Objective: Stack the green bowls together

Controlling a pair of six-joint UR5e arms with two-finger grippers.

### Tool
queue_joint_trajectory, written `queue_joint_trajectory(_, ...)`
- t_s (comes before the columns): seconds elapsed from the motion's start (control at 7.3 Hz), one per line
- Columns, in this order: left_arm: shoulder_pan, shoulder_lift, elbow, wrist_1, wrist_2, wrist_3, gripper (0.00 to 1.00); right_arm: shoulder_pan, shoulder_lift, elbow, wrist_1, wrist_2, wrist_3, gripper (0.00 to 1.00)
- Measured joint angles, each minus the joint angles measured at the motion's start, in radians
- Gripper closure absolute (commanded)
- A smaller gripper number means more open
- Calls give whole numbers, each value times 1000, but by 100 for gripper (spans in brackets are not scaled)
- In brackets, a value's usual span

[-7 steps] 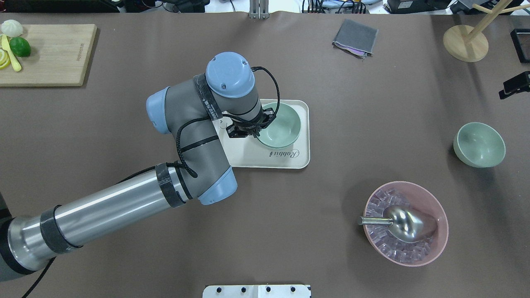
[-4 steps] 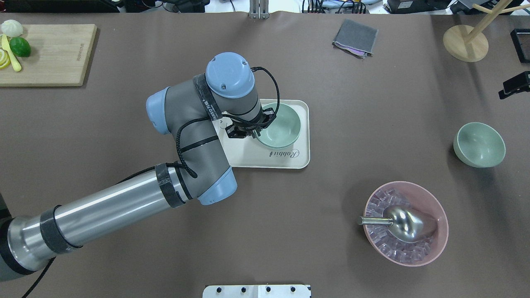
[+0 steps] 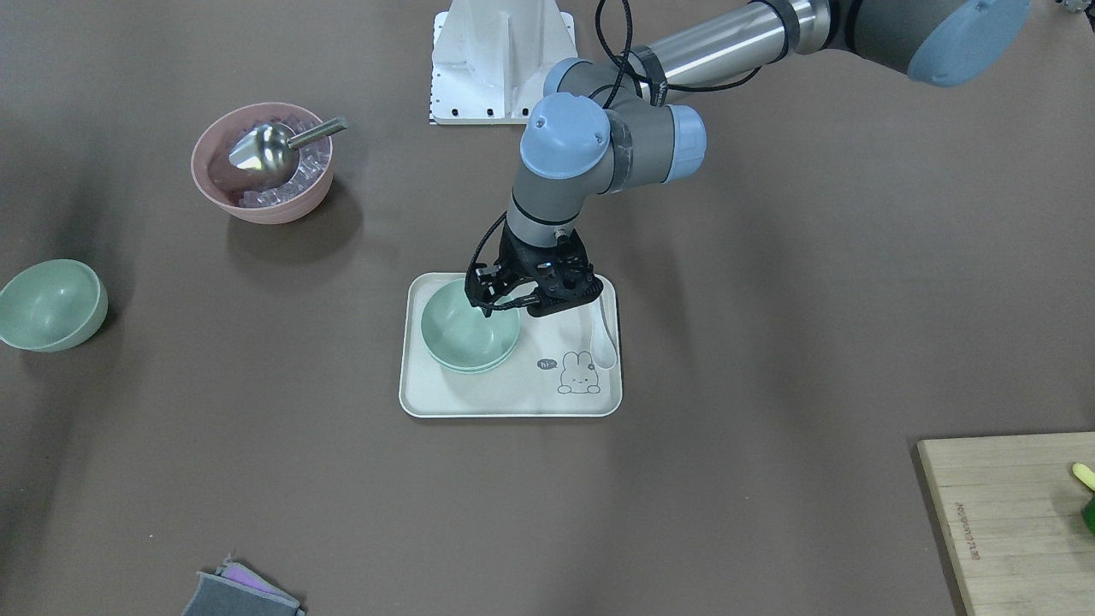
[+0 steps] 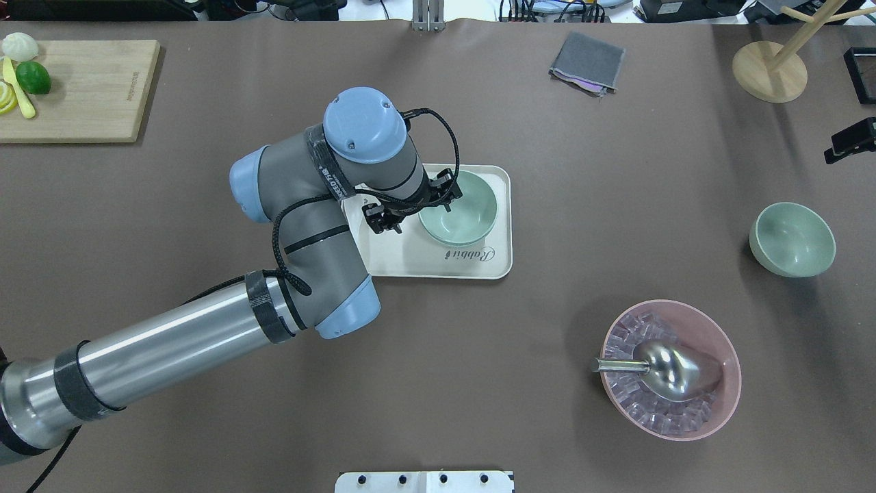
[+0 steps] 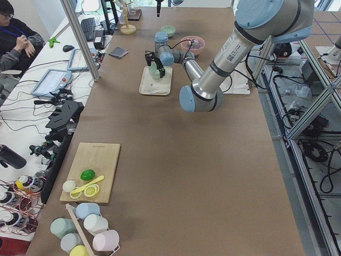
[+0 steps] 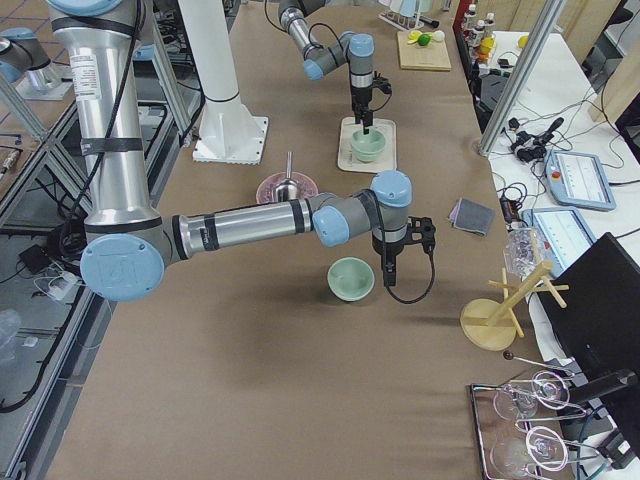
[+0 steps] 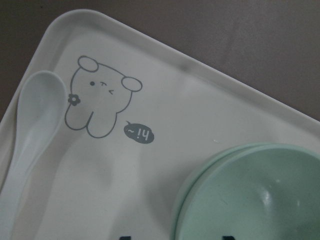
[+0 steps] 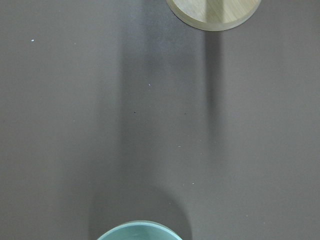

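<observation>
Green bowl stack (image 3: 469, 338), two nested, on tray (image 3: 513, 400), just below left claw (image 3: 515, 301); claw jaws spread wide, gripping nothing. Spoon (image 3: 606, 342) on tray just beside claw. Pink bowl (image 3: 265, 208) with metal scoop (image 3: 261, 147) well apart. Third bowl (image 3: 51, 305) farthest from left claw, upright on desk (image 3: 770, 342), just beside right claw (image 6: 388, 278); cannot tell its opening.

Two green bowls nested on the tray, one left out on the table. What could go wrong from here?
1. The open left gripper hangs at the rim of the nested bowls; leaving sideways could snag and tip them on the tray.
2. The third green bowl sits far off by the right gripper; bringing it over while the left arm covers the tray risks a collision.
</observation>
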Motion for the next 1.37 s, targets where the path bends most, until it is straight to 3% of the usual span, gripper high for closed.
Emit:
queue_joint_trajectory(0.41,-85,125,-183,35,-127,70,1,-1,4,2,0,-2,27,0)
queue_joint_trajectory(0.82,-169,282,-466,287,-146,343,1,-30,15,3,1,-12,102,0)
queue_joint_trajectory(1.1,-259,369,-545,362,-185,532,1,-68,16,2,6,-44,142,1)
queue_joint_trajectory(1.37,-408,482,-563,374,-289,788,1,-88,-5,2,12,-58,150,4)
